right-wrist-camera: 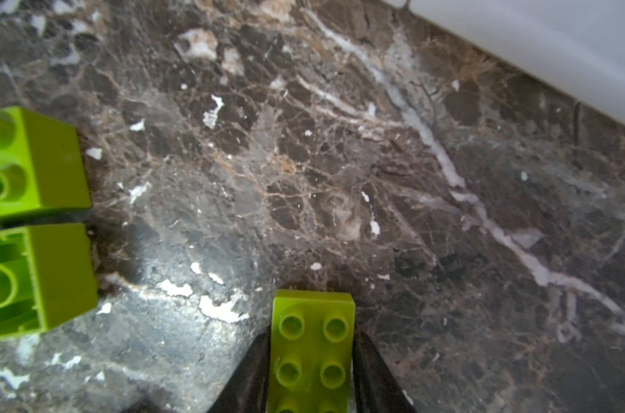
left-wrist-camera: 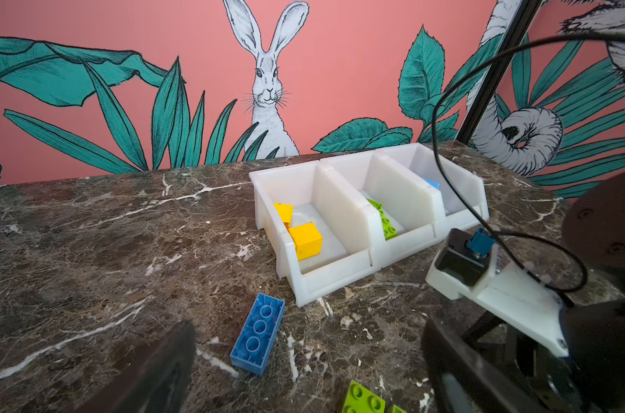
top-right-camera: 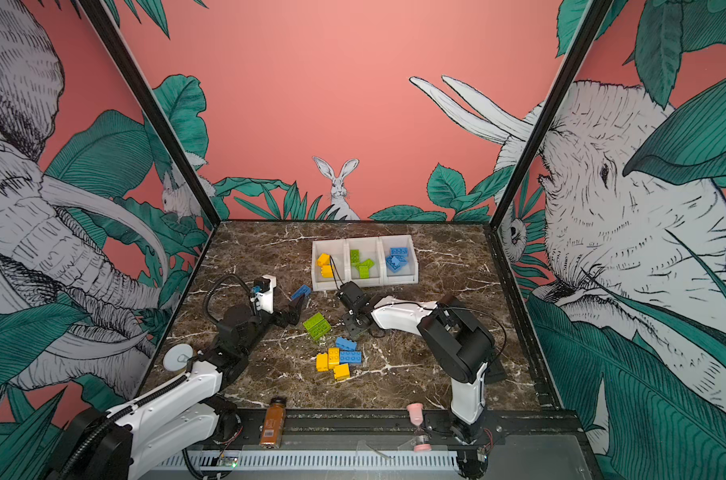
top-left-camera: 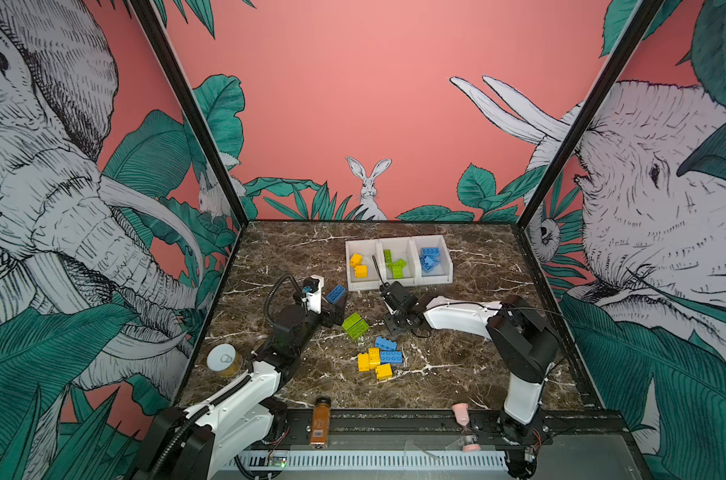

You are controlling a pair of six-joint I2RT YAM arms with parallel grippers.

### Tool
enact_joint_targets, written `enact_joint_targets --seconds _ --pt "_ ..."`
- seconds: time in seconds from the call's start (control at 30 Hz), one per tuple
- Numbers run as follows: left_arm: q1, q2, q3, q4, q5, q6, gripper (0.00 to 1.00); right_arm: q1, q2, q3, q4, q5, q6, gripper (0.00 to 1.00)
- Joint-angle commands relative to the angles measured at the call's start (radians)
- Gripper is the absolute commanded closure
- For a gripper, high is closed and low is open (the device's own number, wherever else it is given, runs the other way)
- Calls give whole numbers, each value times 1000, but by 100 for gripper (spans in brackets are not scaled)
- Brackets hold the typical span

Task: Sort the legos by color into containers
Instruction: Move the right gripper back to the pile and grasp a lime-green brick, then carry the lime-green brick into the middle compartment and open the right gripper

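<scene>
Left gripper (left-wrist-camera: pixel 307 332) gapes wide and empty above a glossy blue oblong brick (left-wrist-camera: pixel 259 334), hollow underside up on the veined marble bench (left-wrist-camera: pixel 89 250). Right gripper (right-wrist-camera: pixel 313 343) pinches a studded lime brick (right-wrist-camera: pixel 313 318) by its long sides, near the smooth white bins (left-wrist-camera: pixel 339 282)

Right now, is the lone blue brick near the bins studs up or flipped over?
Flipped over: the blue brick shows its hollow underside with three round tubes.

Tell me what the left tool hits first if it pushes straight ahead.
Likely the back wall, passing above the blue oblong plastic brick, lying studs-down just ahead; the white plastic bin holding yellow bricks stands beyond.
</scene>
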Motion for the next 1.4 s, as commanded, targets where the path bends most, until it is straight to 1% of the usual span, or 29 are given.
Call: enact_joint_targets --seconds 0.0,0.27,0.3,0.5,0.63,0.8,0.9,1.03,1.2,1.37 --pt "2 -16 0 2 -12 -1 1 5 -14 -11 17 26 8 64" --pt "1 -16 0 4 -14 2 1 3 -30 -21 39 22 16 66" --pt "1 -16 0 3 -14 2 1 2 -34 -21 41 21 18 68" --pt "0 -2 0 11 -9 -1 1 -13 -88 -14 53 9 33 70" --pt "1 1 -1 8 -22 2 1 -60 -139 19 39 -31 21 70" --pt "1 -9 0 3 -17 2 1 -138 -160 120 -12 -27 -38 70" --pt "1 -10 1 0 -19 3 1 -193 -137 195 -17 -24 -67 71" --pt "1 -21 9 -27 -37 -10 1 -258 -62 319 -21 0 -83 71" --pt "1 -44 7 -47 -63 -7 1 -299 54 446 -18 -4 -100 70" --pt "2 -58 10 -62 -79 -5 1 -308 147 531 -9 -25 -96 69"
